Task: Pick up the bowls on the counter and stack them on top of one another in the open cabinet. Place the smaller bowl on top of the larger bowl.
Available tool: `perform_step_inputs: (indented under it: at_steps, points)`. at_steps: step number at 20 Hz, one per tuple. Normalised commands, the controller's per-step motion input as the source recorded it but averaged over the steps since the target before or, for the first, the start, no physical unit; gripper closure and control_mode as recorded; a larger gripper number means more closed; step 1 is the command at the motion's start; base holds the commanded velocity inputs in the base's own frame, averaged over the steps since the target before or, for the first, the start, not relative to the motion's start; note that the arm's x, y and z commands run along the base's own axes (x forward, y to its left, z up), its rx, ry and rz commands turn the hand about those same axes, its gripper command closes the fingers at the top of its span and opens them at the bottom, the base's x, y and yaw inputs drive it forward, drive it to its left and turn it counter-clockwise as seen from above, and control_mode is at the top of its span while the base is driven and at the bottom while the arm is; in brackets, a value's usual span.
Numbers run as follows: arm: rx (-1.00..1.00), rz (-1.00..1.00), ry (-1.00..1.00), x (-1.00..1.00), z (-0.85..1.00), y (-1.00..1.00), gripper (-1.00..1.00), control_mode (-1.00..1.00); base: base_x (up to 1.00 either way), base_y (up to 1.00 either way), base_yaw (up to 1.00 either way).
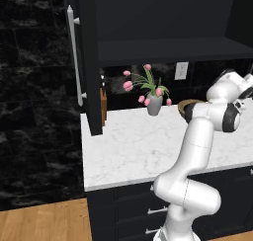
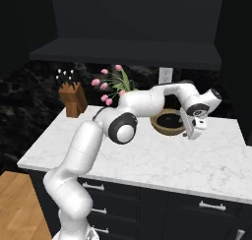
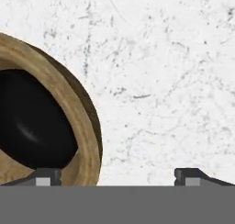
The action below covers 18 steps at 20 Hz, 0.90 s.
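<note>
The wide tan bowl [image 2: 160, 124] rests on the white marble counter [image 2: 147, 158] near the back wall, and the small glossy black bowl [image 2: 170, 118] sits inside it. In the hand view the tan bowl's thick rim [image 3: 80, 126] curves along the left and the black bowl [image 3: 32, 122] shows within it. My gripper [image 2: 193, 134] hangs open just right of the bowls. Its left fingertip [image 3: 46, 176] is over the tan rim and the other is over bare counter [image 3: 160, 81]. In the left base view the tan bowl [image 1: 186, 105] peeks out behind my arm. The open cabinet's shelf [image 1: 163, 50] is above.
A grey vase of pink tulips [image 1: 154, 104] stands left of the bowls at the back. A wooden knife block [image 2: 72, 99] sits in the counter's far left corner. The cabinet door with its silver bar handle [image 1: 74, 52] stands open at the left. A wall outlet [image 2: 164, 75] is behind the bowls.
</note>
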Motion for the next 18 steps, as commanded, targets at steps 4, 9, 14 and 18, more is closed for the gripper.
perform_step_inputs:
  at_steps: [4,9,14,18]
  points:
    - [0.01,0.00,-0.11,0.15,-0.50,0.16,-1.00,-1.00,0.00,0.00,0.00]
    - [0.00,0.00,-0.18,0.32,-0.24,0.19,-1.00,-1.00,0.00,0.00,0.00]
    - [0.00,0.00,-0.18,0.25,-0.10,0.15,-1.00,-1.00,0.00,0.00,0.00]
    - [0.00,0.00,-0.10,0.26,-0.27,0.14,1.00,-1.00,0.00,0.00,0.00]
